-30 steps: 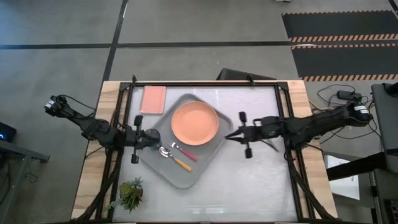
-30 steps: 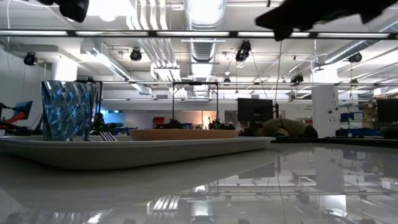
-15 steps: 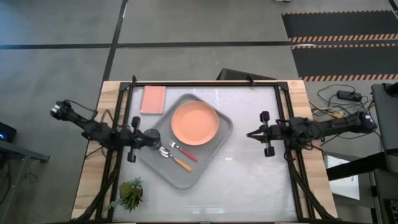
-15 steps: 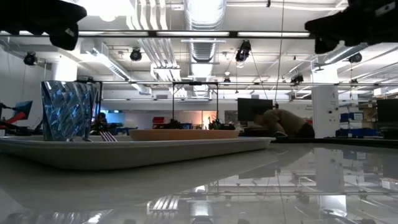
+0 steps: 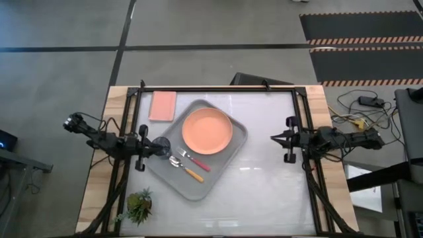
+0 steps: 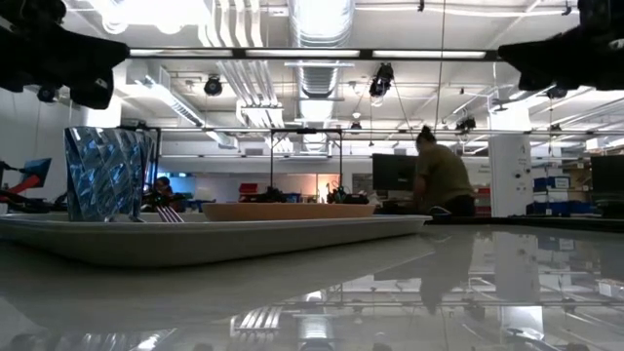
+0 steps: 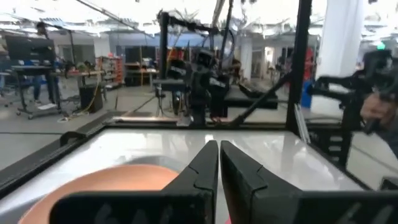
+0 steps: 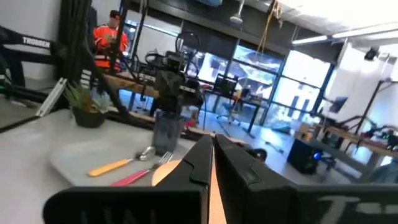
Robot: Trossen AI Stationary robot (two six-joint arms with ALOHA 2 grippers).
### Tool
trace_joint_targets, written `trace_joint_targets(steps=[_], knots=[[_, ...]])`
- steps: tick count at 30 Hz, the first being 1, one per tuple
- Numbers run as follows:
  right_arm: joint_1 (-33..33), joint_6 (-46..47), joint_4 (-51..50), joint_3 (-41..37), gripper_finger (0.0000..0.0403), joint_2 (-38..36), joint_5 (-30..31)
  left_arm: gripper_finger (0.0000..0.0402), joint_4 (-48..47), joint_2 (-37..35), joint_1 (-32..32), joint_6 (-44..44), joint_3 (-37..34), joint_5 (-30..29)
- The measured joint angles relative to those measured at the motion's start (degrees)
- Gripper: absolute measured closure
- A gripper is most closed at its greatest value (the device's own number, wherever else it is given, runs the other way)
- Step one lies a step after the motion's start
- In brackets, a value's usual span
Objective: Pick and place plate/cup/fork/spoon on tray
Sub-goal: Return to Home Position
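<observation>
Low view: tray [image 6: 244, 237] rim hides spoon [image 5: 186, 169], fork [image 6: 168, 213] barely vis.

I count one tray [image 5: 222, 166], one plate [image 5: 207, 131], one cup [image 5: 160, 146], one fork [image 5: 195, 160] and one spoon [image 5: 186, 168]. Also one pink mat [image 5: 162, 106] and one plant [image 5: 139, 206]. Two grippers: left gripper [image 5: 151, 146], right gripper [image 5: 274, 139]. My low feed shows one person [image 6: 441, 175].
</observation>
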Motion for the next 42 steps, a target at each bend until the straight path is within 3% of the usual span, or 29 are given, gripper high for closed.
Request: trace_joint_targets(steps=[4,8,18,28,42], knots=[[-0.3,-1.4,-2.5,0.2,0.0394,0.0,1.5,0.0402,-0.8,0.9,0.0,0.1,0.0,-0.1],[-0.3,-1.3,-3.7,-0.6,0.0394,0.0,-1.6,0.0402,-1.6,1.6,0.0,0.1,0.0,-0.1],[-0.2,4.5,-5.6,-0.6,0.0394,0.7,-1.7,0.0402,-1.3,2.6,0.0,0.1,-0.1,-0.9],[-0.2,25.3,-5.6,-0.6,0.0394,2.4,-1.7,0.0402,-1.4,3.7,0.0,0.1,-0.2,-1.0],[-0.2,19.8,-5.6,-0.6,0.0394,2.4,-1.7,0.0402,-1.4,4.4,0.0,0.1,-0.2,-1.0]])
